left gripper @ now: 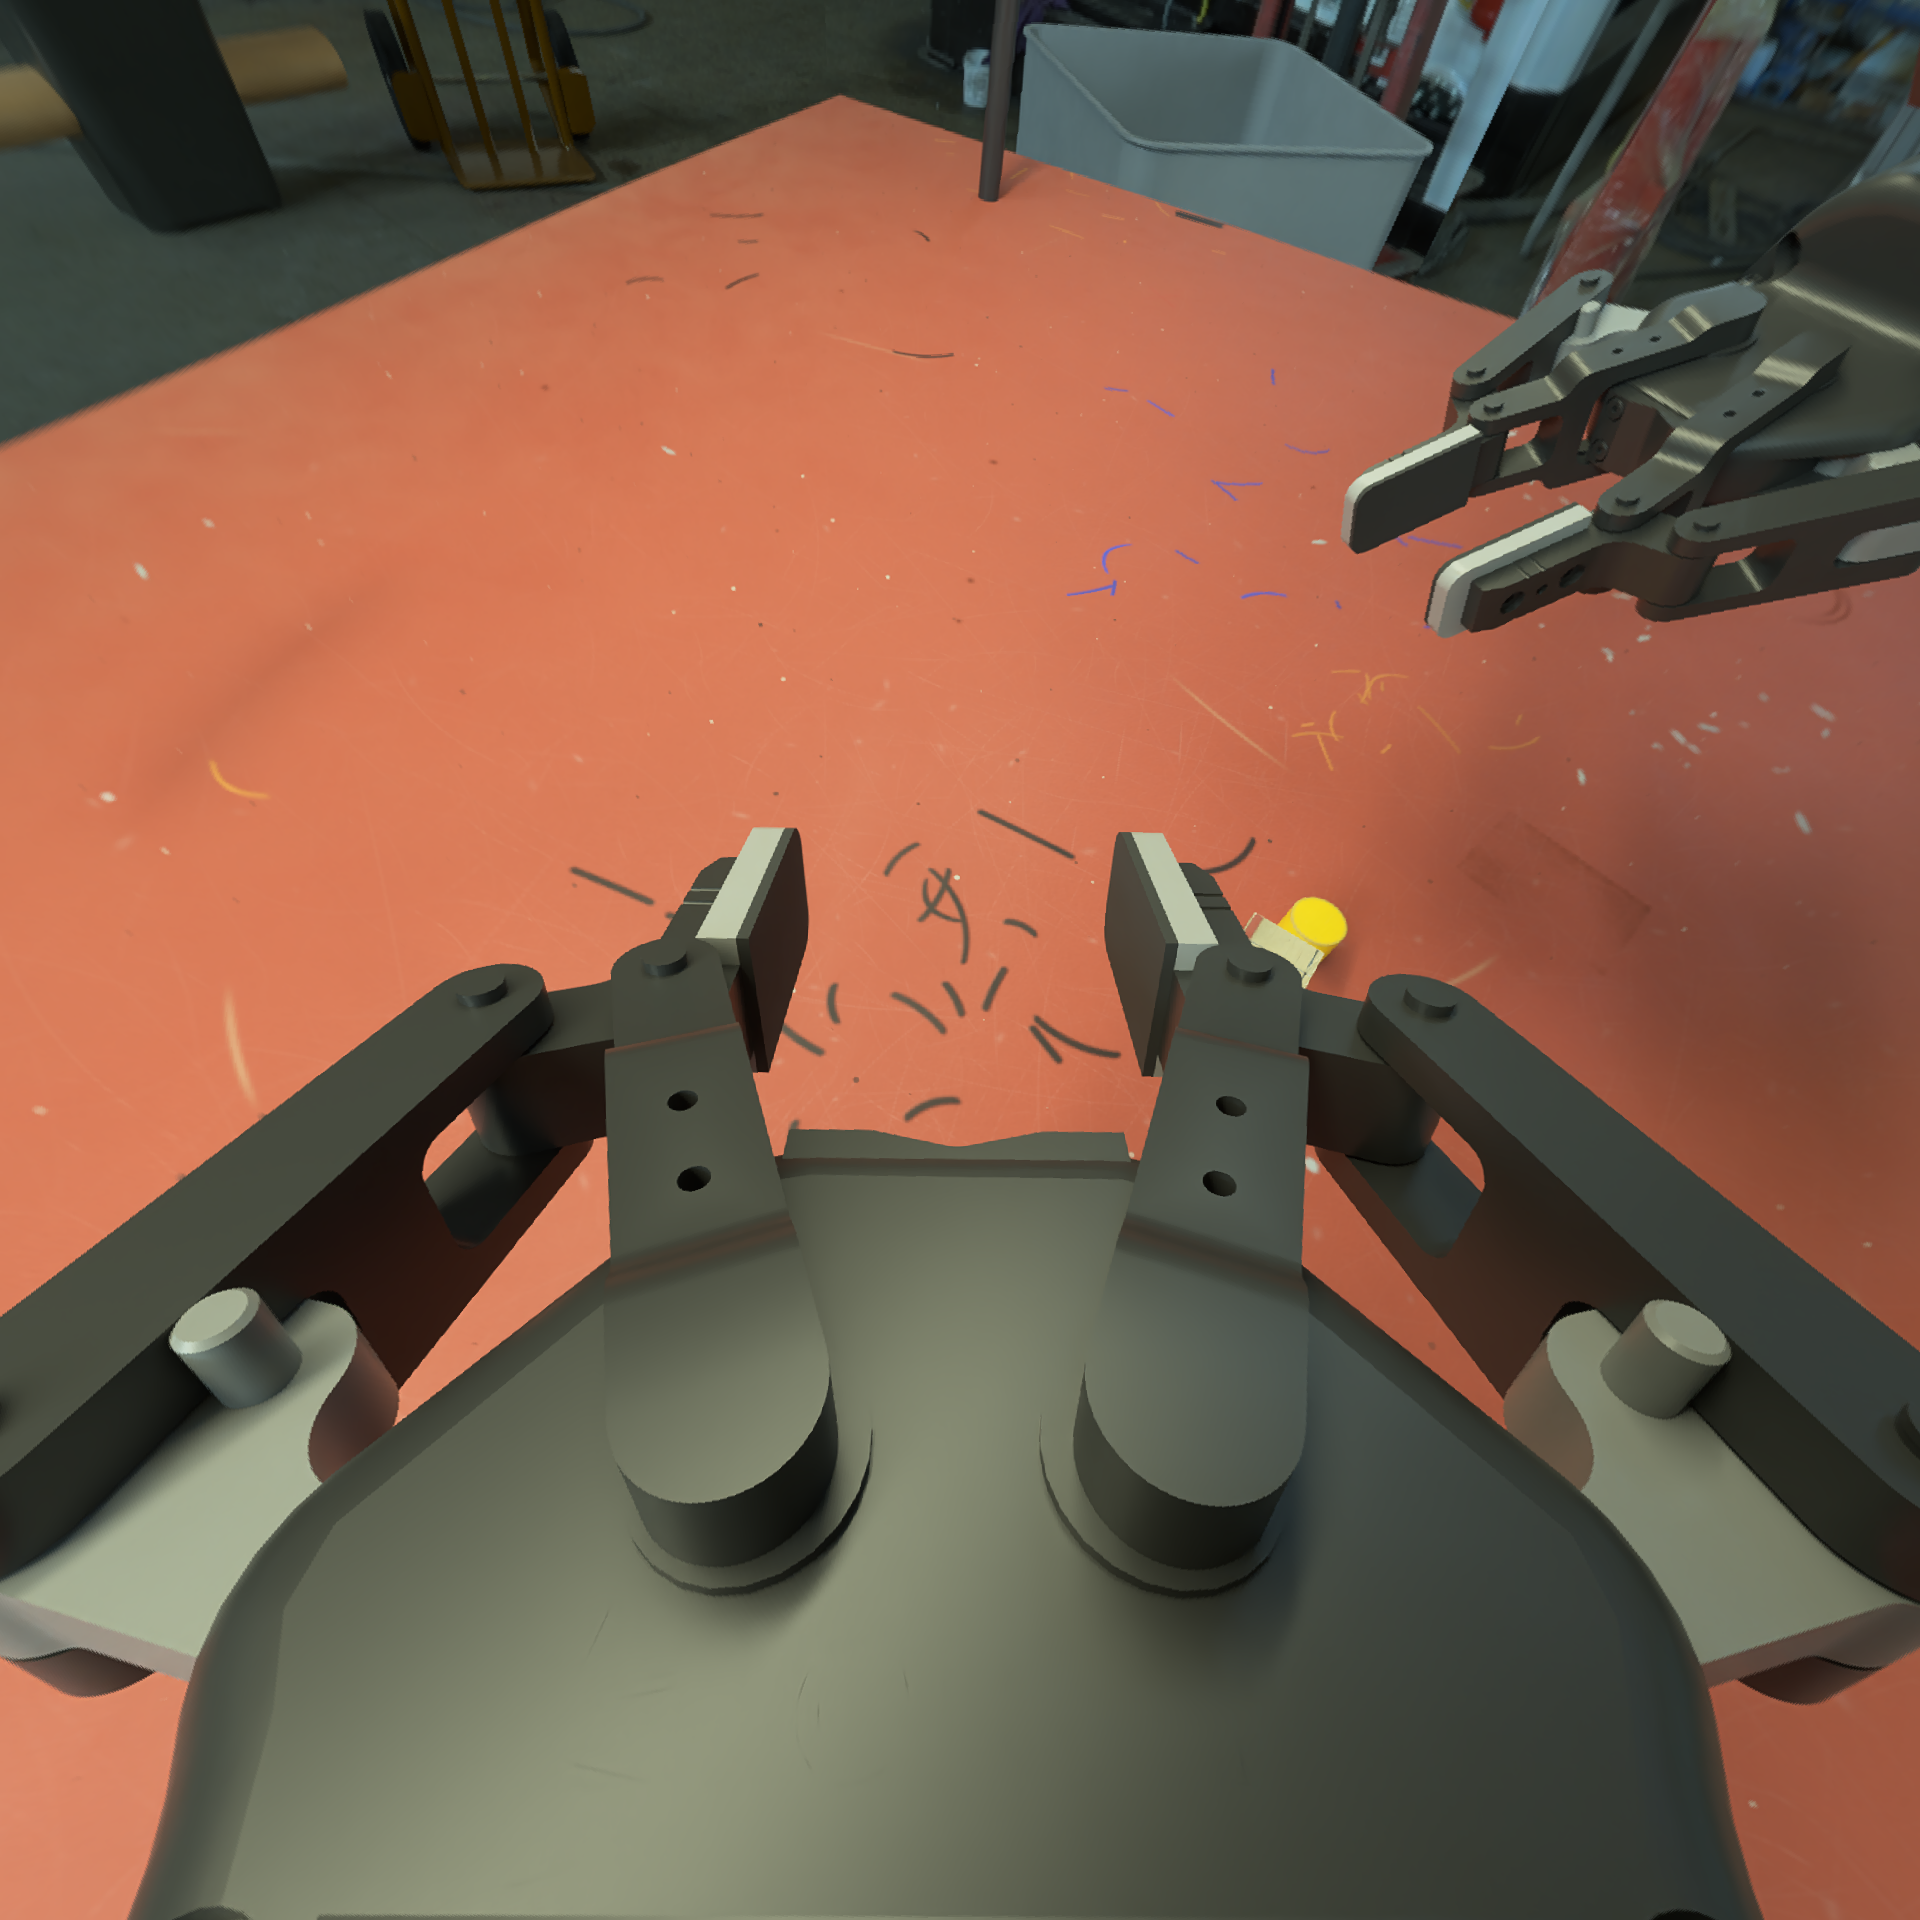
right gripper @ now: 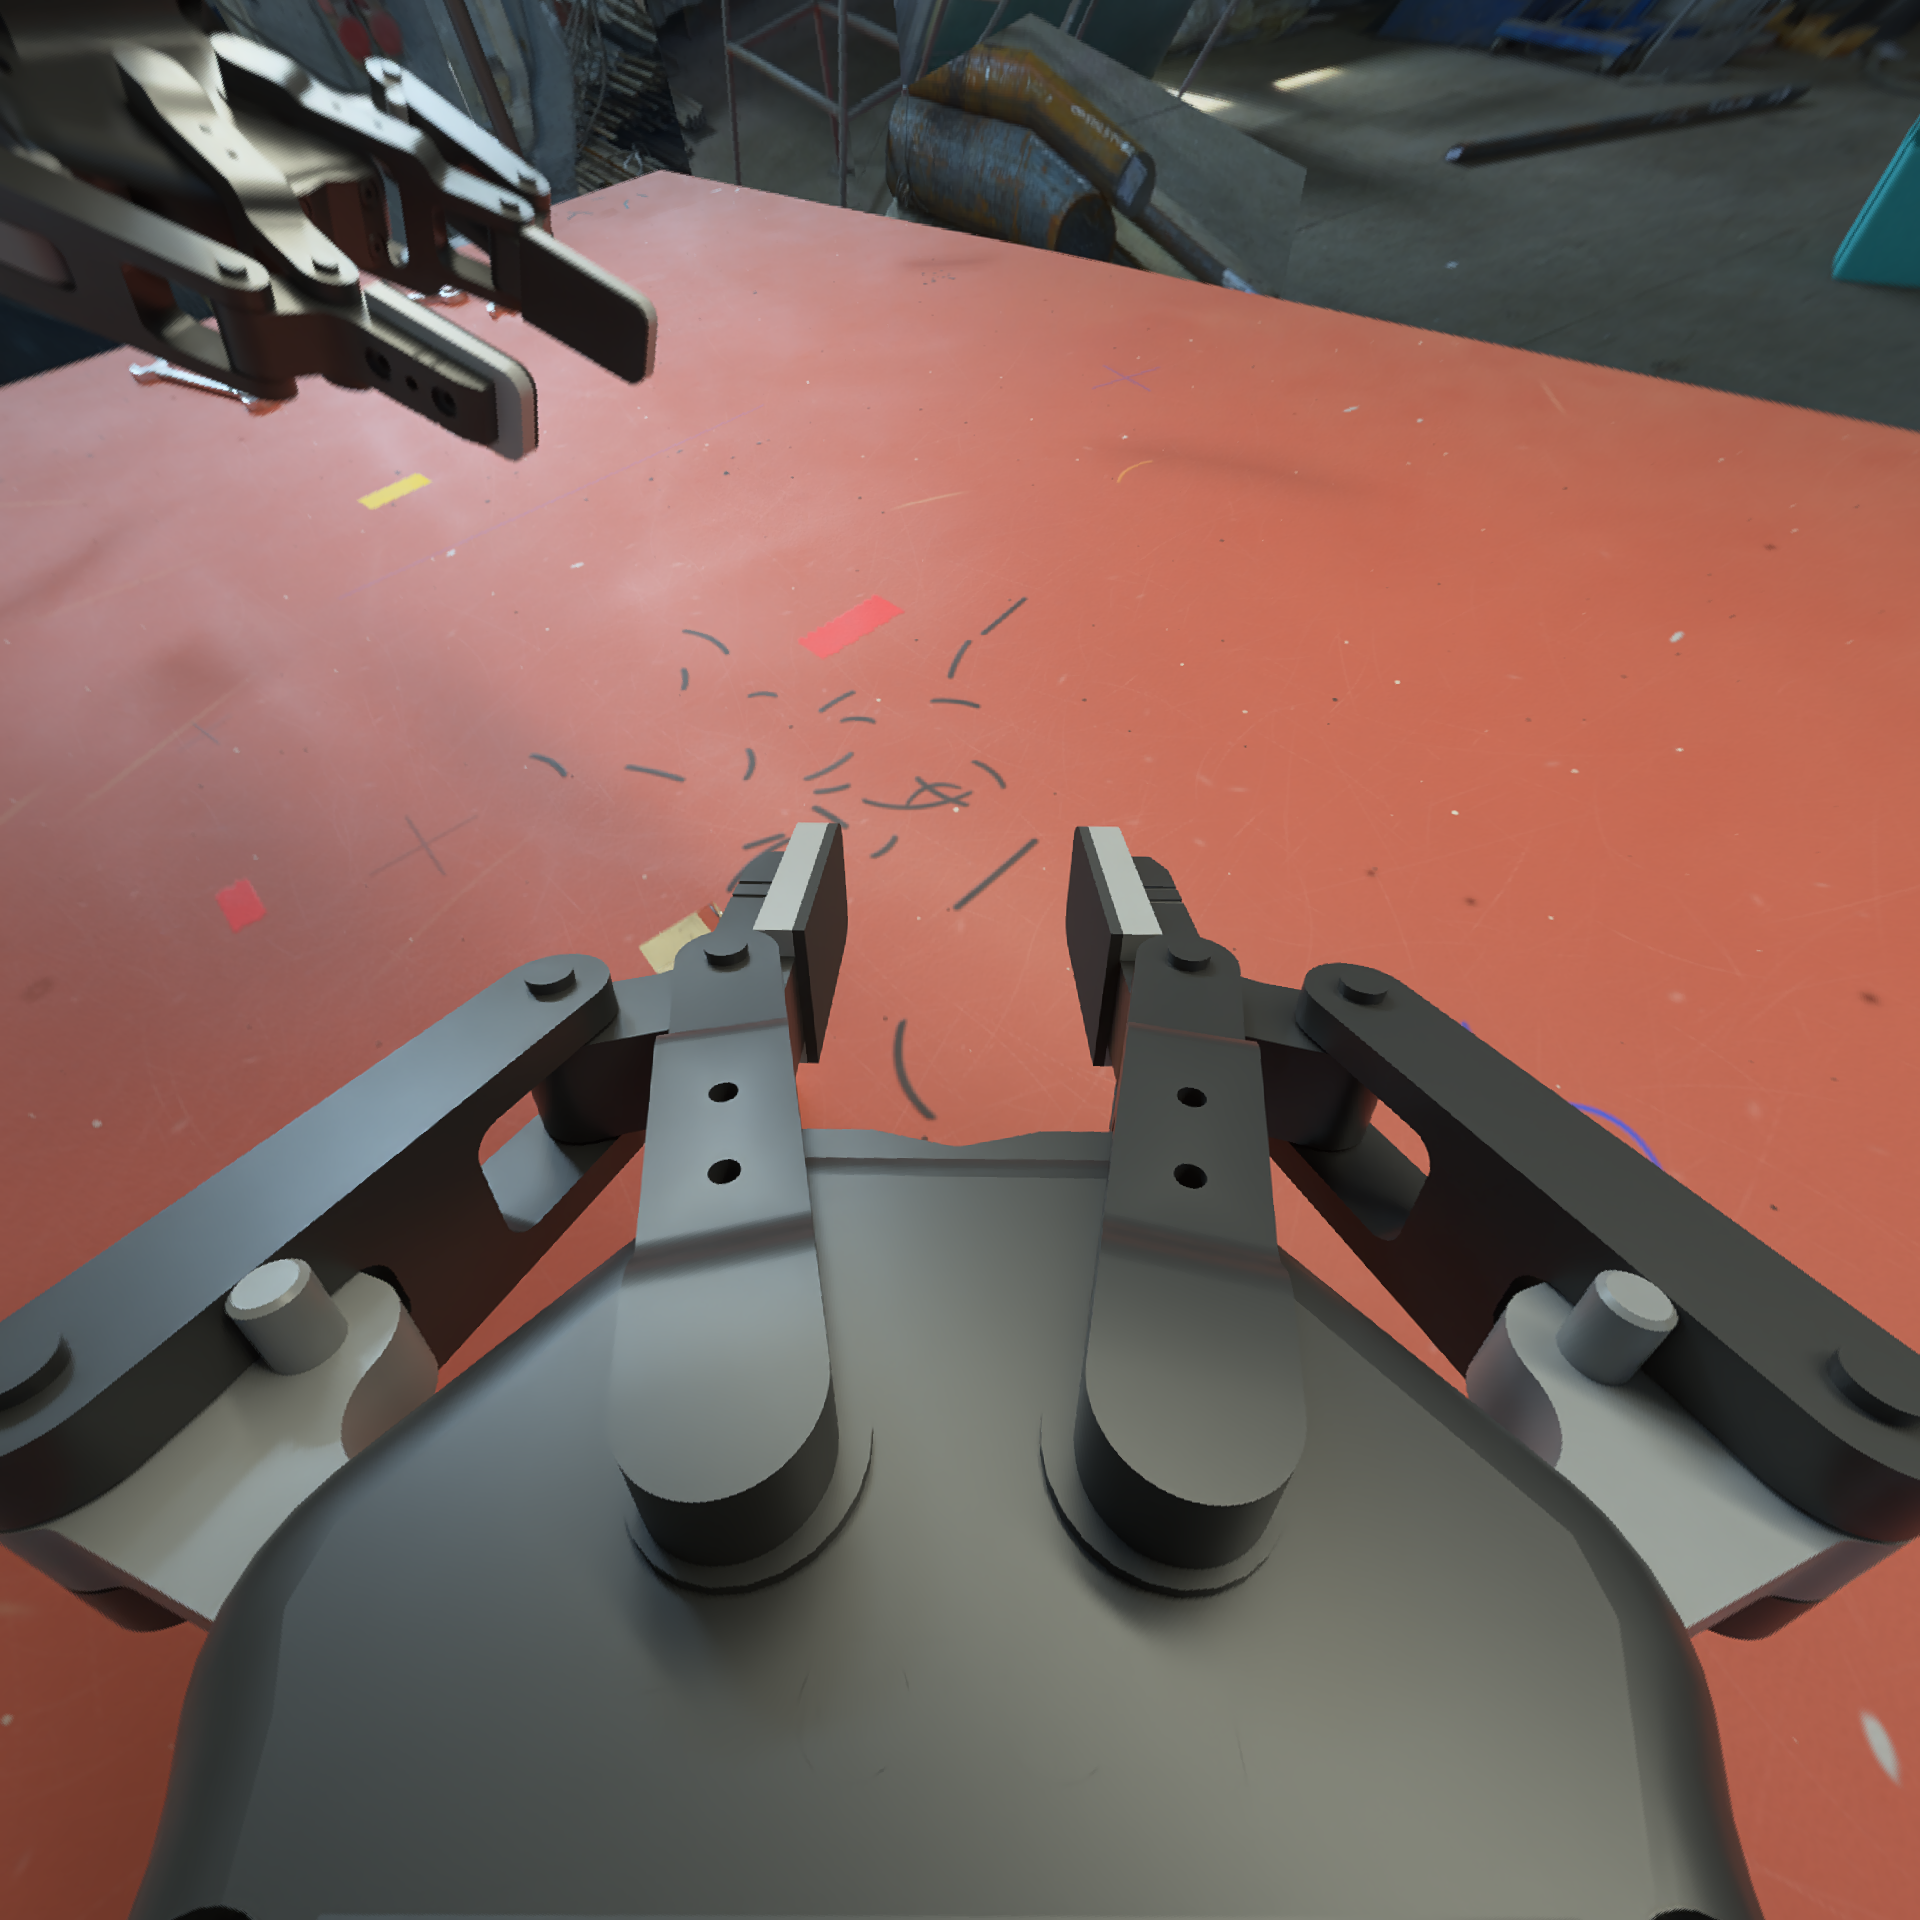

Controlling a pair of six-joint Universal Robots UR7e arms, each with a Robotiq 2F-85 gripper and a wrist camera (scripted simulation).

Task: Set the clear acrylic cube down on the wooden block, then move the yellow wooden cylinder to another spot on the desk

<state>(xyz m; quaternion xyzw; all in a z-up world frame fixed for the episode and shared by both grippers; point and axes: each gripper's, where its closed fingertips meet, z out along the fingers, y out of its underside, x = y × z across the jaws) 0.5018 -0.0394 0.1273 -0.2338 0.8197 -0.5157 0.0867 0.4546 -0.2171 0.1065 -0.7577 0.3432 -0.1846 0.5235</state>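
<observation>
While its two fingers stand spread wide with nothing between the dark pads, the left gripper (left gripper: 956, 940) hangs above the red desk (left gripper: 520, 623), over a patch of short black scribble marks (left gripper: 940, 935). Just past its right finger, partly hidden by the finger link, the yellow wooden cylinder (left gripper: 1314, 923) sits on the desk, and a pale tan piece, which may be the wooden block (left gripper: 1276, 948), shows right against it; I cannot tell whether the clear acrylic cube is there, as nothing in either view reads plainly as it. Farther off to the right, the right gripper (left gripper: 1397, 566) hovers over the desk, likewise spread apart and empty, near some blue pen strokes (left gripper: 1174, 540). From the right wrist view that same gripper (right gripper: 956, 935) is parted over bare desk and scribbles, with a sliver of the tan piece (right gripper: 675, 940) peeping out beside its left finger. Flat red patches (right gripper: 850, 625) and a yellow patch (right gripper: 395, 490) lie on the desk beyond, and the left gripper (right gripper: 582, 364) shows at upper left. Behind the desk's far edge stands a grey bin (left gripper: 1216, 135), and a dark upright pole (left gripper: 1000, 99) stands on the desk just inside that edge.
</observation>
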